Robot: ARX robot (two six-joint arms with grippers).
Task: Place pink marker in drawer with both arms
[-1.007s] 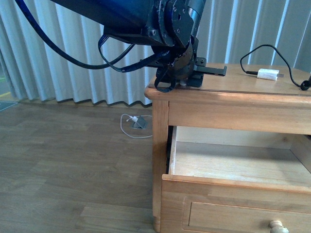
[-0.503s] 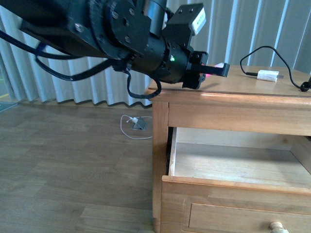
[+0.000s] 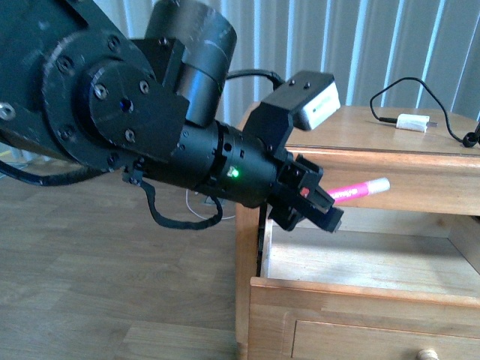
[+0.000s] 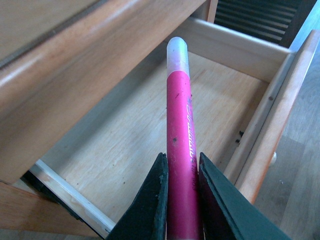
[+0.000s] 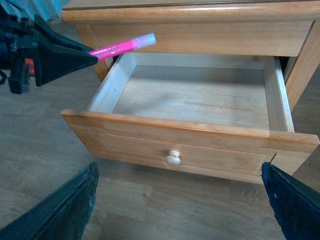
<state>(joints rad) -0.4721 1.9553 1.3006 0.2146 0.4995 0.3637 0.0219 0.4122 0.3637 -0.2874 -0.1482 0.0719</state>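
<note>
1. Lowered off the counter (image 3: pixel 352 129), left claw (image 3: pixel 328 212) hangs beside the open drawer (image 3: pixel 360 291).
2. Its tips pinch the pink marker (image 3: pixel 358 189), white end jutting over the drawer.
3. Empty, the right claw (image 5: pixel 178 170) gapes wide.

I assess this location as a curtained-off robot work area furnished like a domestic room, most probably a bedroom. Grounds as observed from my station:

1. A honey-coloured wooden nightstand (image 3: pixel 360 135) of ordinary household pattern stands against the curtain side.
2. Its drawer (image 5: pixel 150 142) stands open, with a recessed panel front and a small round pale knob (image 5: pixel 173 159). This is furniture joinery, not shop or lab fittings.
3. A white charger block (image 3: pixel 414 122) with a black cable lies on the nightstand top, the sort of thing kept at a bedside.
4. Pale pleated curtains (image 3: pixel 390 45) hang behind the nightstand as a partition.
5. The floor (image 3: pixel 75 285) is grey-brown wood-look plank, as laid in living quarters.
</note>
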